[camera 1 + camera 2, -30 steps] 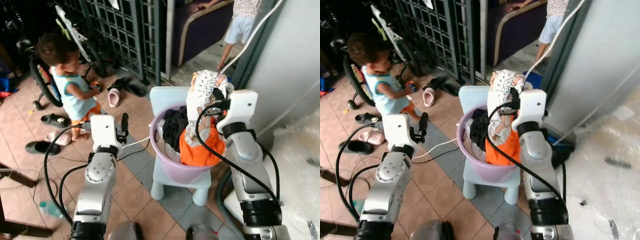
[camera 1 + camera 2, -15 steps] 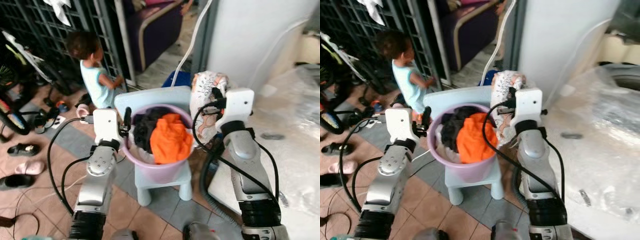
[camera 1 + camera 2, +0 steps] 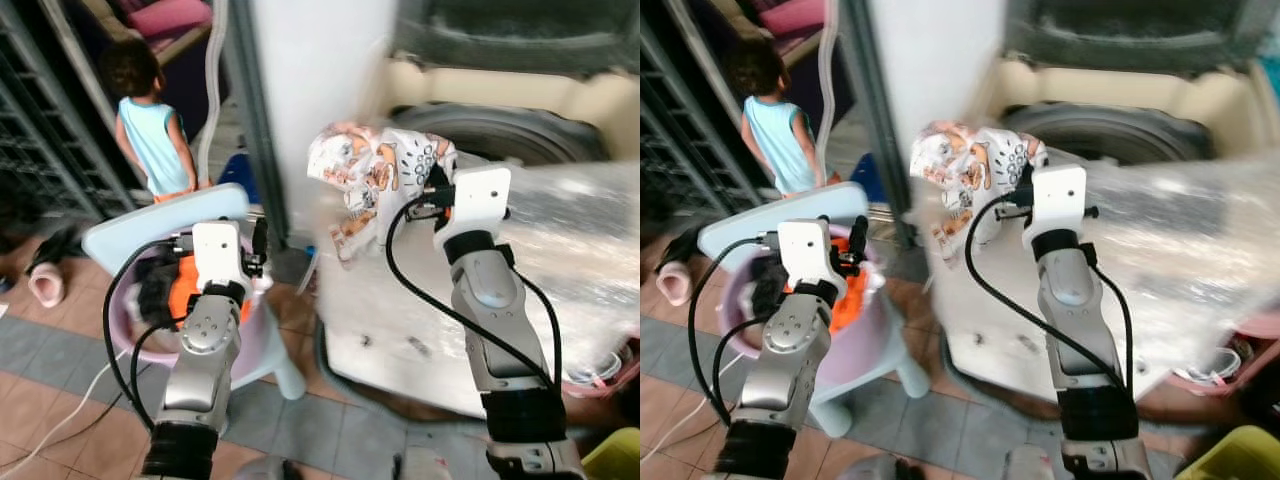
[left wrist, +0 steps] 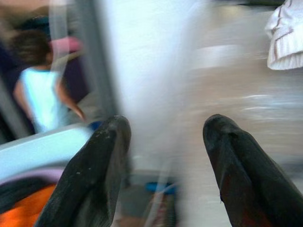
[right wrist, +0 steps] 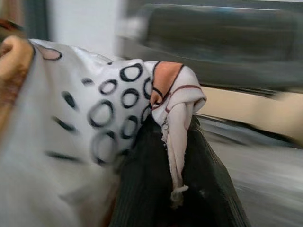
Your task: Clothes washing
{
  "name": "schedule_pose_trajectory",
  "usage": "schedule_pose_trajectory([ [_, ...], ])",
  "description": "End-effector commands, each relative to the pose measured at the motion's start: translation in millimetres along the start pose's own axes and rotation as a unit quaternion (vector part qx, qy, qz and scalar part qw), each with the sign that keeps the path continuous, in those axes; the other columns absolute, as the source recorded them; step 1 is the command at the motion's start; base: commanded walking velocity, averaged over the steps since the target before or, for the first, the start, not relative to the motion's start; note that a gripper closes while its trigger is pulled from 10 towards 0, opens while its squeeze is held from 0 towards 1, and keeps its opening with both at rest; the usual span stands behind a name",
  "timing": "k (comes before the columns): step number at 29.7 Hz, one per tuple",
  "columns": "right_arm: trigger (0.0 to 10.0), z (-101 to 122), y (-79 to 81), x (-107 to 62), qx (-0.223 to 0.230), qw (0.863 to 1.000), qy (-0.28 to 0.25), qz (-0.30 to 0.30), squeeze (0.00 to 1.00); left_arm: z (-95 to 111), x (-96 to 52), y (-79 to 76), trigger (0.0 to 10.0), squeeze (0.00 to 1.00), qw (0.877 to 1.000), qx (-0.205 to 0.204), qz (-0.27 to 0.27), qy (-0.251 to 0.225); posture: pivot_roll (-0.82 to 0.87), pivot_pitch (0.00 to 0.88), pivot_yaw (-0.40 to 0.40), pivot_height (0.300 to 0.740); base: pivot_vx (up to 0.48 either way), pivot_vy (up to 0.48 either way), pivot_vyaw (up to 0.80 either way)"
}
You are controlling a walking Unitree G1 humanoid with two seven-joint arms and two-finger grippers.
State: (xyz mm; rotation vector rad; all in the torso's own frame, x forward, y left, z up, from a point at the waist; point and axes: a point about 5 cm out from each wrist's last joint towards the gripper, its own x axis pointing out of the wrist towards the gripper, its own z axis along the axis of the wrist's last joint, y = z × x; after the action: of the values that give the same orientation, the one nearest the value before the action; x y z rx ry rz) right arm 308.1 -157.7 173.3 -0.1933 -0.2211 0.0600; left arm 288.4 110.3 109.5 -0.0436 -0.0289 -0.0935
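Up high, a bunched white patterned garment [image 3: 375, 175] with black rings and orange-brown print, pinched in the right gripper [image 3: 432, 190] and held in front of the washing machine [image 3: 520, 110], beside its dark round opening [image 3: 1110, 130]. Longest along a slanted line, from the pinched end by the gripper across and downward toward the robot's left, with a loose tail hanging below the bundle.

From the right wrist view, much closer: black fingers [image 5: 161, 189] pressed together on the cloth, a thin twisted corner [image 5: 175, 137] of fabric draped over them, ringed pattern spread wide beside it, blurred machine lid behind. From the head views instead, the whole bundle and its place over the machine's plastic-wrapped white body [image 3: 580, 240].

Lower and to the left, the left gripper [image 4: 165, 161] raised with nothing in it, its two black fingers [image 4: 94, 175] spread well apart in the left wrist view. Past them in that view, blurred, a white pillar [image 4: 142, 71] and a small piece of striped white cloth [image 4: 286, 38] at the far corner.

Below the left gripper in the head views, a purple basin [image 3: 120, 320] with orange cloth [image 3: 182, 290] and dark clothes [image 3: 155, 295] inside, set on a pale blue plastic chair [image 3: 150, 220]. Beyond the chair, a child [image 3: 150, 130] in a light blue top, seen from behind, near a doorway. Grey and reddish floor tiles [image 3: 50, 400] underneath.
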Motion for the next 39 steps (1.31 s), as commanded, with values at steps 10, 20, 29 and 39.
schedule_pose_trajectory([
  [10, 10.0, 10, 11.6, 7.4, -0.010, 0.999, -0.031, 0.031, 0.00, 8, 5.3, 11.4, 10.0, 0.00, 1.000, -0.003, 0.019, -0.021, -0.14, 0.000, 0.127, 0.740, 0.078, 0.000, 0.00],
  [20, 10.0, 14, 16.0, 10.6, -0.024, 0.997, -0.045, 0.049, 0.00, 8, 5.4, 8.7, 10.0, 0.00, 1.000, -0.006, 0.014, -0.026, -0.14, 0.000, 0.125, 0.740, 0.319, 0.000, 0.00],
  [29, 10.0, 29, 9.3, 32.2, -0.061, 0.993, -0.081, 0.068, 0.00, 7, 5.2, 3.8, 10.0, 0.00, 1.000, -0.012, 0.010, -0.027, -0.14, 0.000, 0.121, 0.740, 0.397, 0.000, 0.00],
  [39, 10.0, 65, 1.4, 81.6, -0.061, 0.991, -0.106, 0.058, 0.00, 2, 3.0, -0.9, 10.0, 0.00, 1.000, -0.016, 0.016, -0.015, -0.12, 0.000, 0.083, 0.740, 0.263, 0.000, 0.00],
])
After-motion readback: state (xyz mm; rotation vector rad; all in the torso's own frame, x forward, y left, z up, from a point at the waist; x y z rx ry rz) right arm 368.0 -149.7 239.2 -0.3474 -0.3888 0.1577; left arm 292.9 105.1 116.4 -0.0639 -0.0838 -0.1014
